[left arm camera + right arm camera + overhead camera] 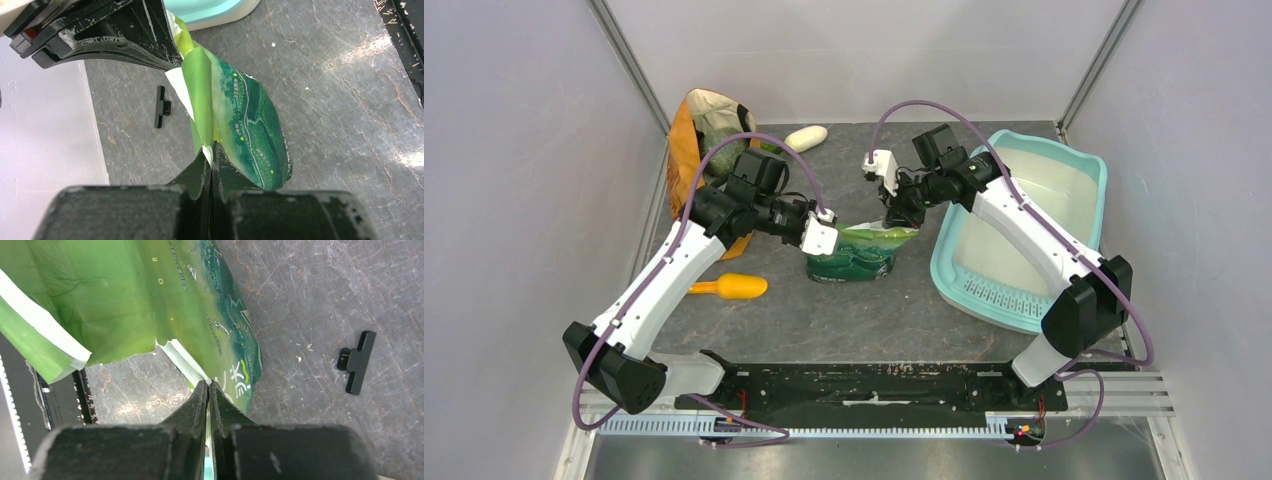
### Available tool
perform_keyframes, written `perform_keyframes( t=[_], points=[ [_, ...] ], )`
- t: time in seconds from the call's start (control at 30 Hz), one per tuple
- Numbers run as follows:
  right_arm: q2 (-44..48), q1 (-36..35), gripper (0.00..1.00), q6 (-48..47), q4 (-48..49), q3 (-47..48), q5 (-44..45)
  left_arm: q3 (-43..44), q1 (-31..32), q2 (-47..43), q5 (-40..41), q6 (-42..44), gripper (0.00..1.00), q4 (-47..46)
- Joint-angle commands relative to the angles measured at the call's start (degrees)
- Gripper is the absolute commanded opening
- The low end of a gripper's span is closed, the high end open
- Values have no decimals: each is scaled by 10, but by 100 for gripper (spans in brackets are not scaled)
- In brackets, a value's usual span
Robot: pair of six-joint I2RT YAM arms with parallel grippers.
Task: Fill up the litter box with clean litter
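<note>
A green printed litter bag (861,250) stands mid-table. My left gripper (834,238) is shut on the bag's left top edge; in the left wrist view (212,146) the jaws pinch the green film (240,120). My right gripper (896,215) is shut on the bag's right top edge; in the right wrist view (208,385) the jaws pinch the film (150,300). The pale-turquoise litter box (1074,160) lies to the right with a whitish floor and slotted grille (999,290); its corner shows in the left wrist view (210,12). No litter granules are visible.
An orange scoop (734,287) lies at left front. An orange-tan cloth bag (699,125) stands at back left, a white oblong object (806,137) beside it. A black clip (356,361) lies on the table, also in the left wrist view (161,106).
</note>
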State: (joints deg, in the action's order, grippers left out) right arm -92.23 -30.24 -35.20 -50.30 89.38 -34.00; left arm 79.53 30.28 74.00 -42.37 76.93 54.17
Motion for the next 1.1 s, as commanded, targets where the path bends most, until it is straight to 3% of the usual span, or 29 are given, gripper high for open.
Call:
perform_keyframes(
  t=[0.0, 0.17, 0.47, 0.67, 0.87, 0.9, 1.0, 1.07],
  points=[
    [-1, -3, 1, 4, 13, 0, 18, 9, -3, -7, -6, 0, 2, -3],
    [23, -3, 0, 34, 42, -7, 28, 10, -3, -7, -1, -2, 2, -2],
    [64, -3, 0, 149, 165, -51, 156, 16, -3, -15, -12, -13, 2, -3],
    [65, -5, 0, 152, 174, -69, 186, 30, -3, -14, -19, -76, 2, -48],
    [55, -8, 0, 111, 143, -86, 149, 28, -3, -4, -18, -89, 2, -64],
    [53, -9, 5, 106, 127, -82, 144, 27, -4, -5, -15, -90, 2, -66],
    [41, -9, 40, 100, 92, -70, 144, 26, -4, -4, -13, -91, 2, -70],
    [35, -9, 56, 99, 68, -63, 145, 25, -4, -4, -10, -93, 2, -75]
  ],
)
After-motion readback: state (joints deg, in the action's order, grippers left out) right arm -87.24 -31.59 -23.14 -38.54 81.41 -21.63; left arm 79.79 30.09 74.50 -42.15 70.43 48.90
